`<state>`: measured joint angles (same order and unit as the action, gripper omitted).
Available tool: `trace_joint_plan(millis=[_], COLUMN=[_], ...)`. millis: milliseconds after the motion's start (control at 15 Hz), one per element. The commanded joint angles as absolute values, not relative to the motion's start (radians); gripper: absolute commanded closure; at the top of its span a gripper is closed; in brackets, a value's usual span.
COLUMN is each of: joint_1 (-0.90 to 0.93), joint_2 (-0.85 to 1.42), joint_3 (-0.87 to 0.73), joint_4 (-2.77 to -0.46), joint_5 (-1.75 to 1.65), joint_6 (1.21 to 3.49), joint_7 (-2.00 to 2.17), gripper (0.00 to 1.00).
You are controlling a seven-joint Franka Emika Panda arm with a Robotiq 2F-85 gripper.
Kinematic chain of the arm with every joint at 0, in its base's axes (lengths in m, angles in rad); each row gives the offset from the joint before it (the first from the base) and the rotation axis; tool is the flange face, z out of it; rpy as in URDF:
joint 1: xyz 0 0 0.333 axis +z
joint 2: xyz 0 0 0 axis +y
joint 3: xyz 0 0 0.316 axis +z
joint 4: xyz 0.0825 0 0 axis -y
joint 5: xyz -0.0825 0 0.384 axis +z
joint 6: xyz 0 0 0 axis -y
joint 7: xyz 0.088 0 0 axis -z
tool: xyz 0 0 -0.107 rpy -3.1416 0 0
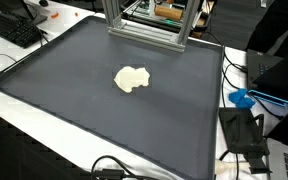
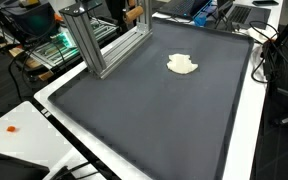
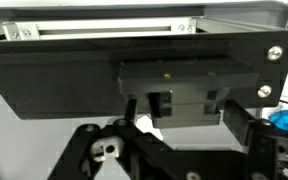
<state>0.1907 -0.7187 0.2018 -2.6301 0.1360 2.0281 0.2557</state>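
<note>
A small cream, crumpled lump (image 1: 132,79) lies alone on a large dark mat (image 1: 74,110); it shows in both exterior views (image 2: 182,65). No arm or gripper shows in either exterior view. In the wrist view my gripper (image 3: 179,160) fills the bottom edge. Its black linkages are spread wide to the left and right, and a black block is between them. It faces a black panel (image 3: 74,70) under a silver aluminium rail (image 3: 104,30), close in front. The lump is not clearly visible in the wrist view.
An aluminium frame (image 1: 149,30) stands at the back edge of the mat (image 2: 104,40). A keyboard (image 1: 14,28) and cables lie on the white table beside it. A blue object (image 1: 242,98) sits off one side of the mat, and also shows in the wrist view (image 3: 284,118).
</note>
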Motion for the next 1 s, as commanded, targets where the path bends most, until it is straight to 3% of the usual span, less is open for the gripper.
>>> trace_joint_plan(millis=[0, 933], joint_1=[0.174, 0.079], joint_2=[-0.712, -0.362], joint_3=[0.206, 0.198], joint_4=[-2.595, -2.362], joint_5=[0.114, 0.029], joint_6=[2.022, 2.186], joint_7=[0.223, 0.238], gripper=[0.0, 0.0])
